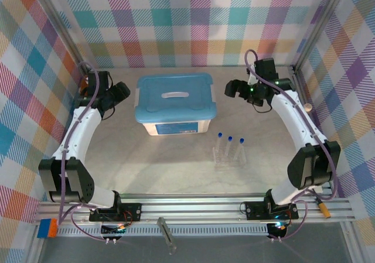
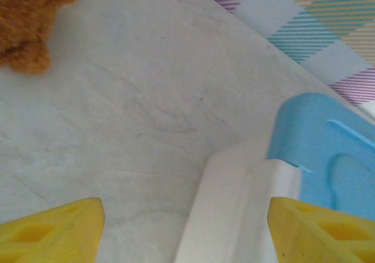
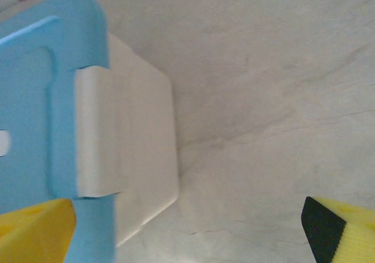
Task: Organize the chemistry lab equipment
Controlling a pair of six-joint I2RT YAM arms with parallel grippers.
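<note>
Nearest, on the front rail between the two arm bases, lies a thin dark tool (image 1: pixel 166 235), too small to identify. An orange-handled tool rests on the same rail beside the right arm's base.

Farther in, on the pale table (image 1: pixel 176 163), stands a small clear rack (image 1: pixel 228 156). It holds three test tubes (image 1: pixel 229 147) upright in a row, each with a blue cap. The rack sits just in front of the near right corner of a white box (image 1: pixel 176 125) with a light-blue lid (image 1: pixel 173 96), apart from it.

The right gripper (image 1: pixel 230 88) hovers beyond the rack, level with the box's right end and a little clear of it. Its yellow fingers (image 3: pixel 35 231) are spread wide with nothing between them. In its wrist view the lid edge and a white latch (image 3: pixel 96 134) lie below on the left, with bare table on the right. The rack and tubes are well apart from this gripper, on its near side toward the arm bases.

The left gripper (image 1: pixel 121 92) hangs off the box's left end, also spread wide and holding nothing. One yellow finger (image 2: pixel 53 231) is over bare table and the other over the box corner. The tubes lie farther from it, across the box. A brown teddy bear (image 2: pixel 26 26) lies on the table at the upper left of its wrist view. Plaid walls (image 1: pixel 193 23) close the far side.
</note>
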